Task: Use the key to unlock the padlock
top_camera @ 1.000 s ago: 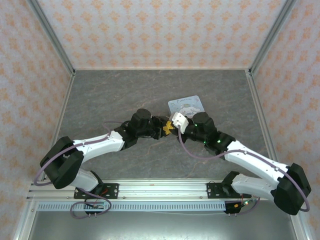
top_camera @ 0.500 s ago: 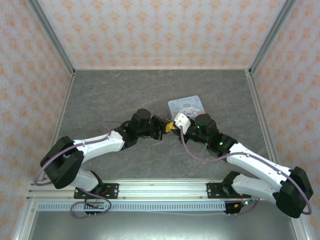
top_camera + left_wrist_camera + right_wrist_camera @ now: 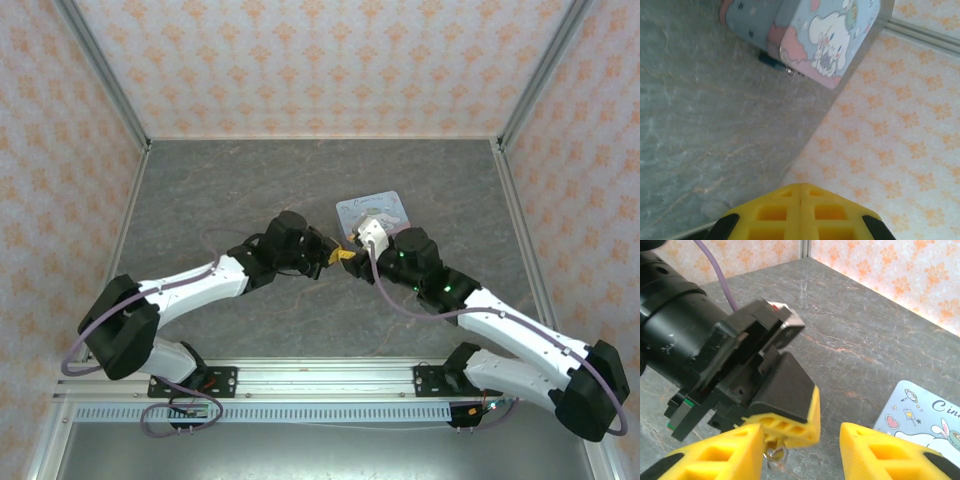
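Item, the padlock [image 3: 774, 451]: in the right wrist view we make out only a small metal loop and a brassy scrap, right at the fingertips of the left gripper [image 3: 800, 200] and above the grey marbled table [image 3: 855, 335]. We take it as pinched there, though most of its body is hidden. Item, the left gripper: its yellow fingers are pressed flush together in its own wrist view, with only a seam between them. Item, the key [image 3: 771, 61]: its teal head lies flat on the table, touching the near edge of the tin [image 3: 832, 35]. A bit of bright metal shows at its end, and nothing holds it. Item, the right gripper [image 3: 801, 450]: its jaws are spread wide and empty, one finger on each side of the left gripper's tip, and the padlock's loop lies close to its left finger. Item, the tin: pale blue, rectangular, printed with a cartoon animal, and lying flat just beyond both grippers in the top view. Item, the two arms: they reach in from either side and meet near the middle of the table, in front of the tin. Item, orange-patterned walls [image 3: 320, 60] enclose the table on three sides.
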Controlling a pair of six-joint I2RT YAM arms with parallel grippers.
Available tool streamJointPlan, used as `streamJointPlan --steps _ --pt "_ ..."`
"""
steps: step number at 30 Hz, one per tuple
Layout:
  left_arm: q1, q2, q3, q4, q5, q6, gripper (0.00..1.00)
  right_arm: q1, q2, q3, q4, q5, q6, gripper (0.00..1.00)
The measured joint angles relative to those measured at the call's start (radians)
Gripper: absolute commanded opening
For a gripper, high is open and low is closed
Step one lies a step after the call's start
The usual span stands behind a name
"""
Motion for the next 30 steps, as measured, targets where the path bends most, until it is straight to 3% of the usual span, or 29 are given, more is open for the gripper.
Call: streamJointPlan --steps 7,10,16,22,30 --pt "0.0 -0.139 0.051 -0.141 -0.225 0.315 0.0 -0.156 -0.002 0.032 -0.006 -0.156 0.366 0.6" --pt "0.0 -0.195 0.027 -0.103 -0.298 0.414 0.0 -0.206 0.012 0.006 0.112 -0.258 0.578 0.66" --pt "0.0 -0.236 -0.037 0.0 -0.377 0.523 0.0 -0.198 0.07 -0.075 0.406 -0.379 0.918 0.73" --pt "0.0 -0.236 -0.04 0.067 -0.389 0.558 0.0 -0.119 0.149 -0.075 0.553 -0.407 1.046 0.71" --pt "0.0 -0.236 -0.04 0.086 -0.394 0.562 0.0 -0.108 0.262 -0.073 0.678 -0.414 1.132 0.61"
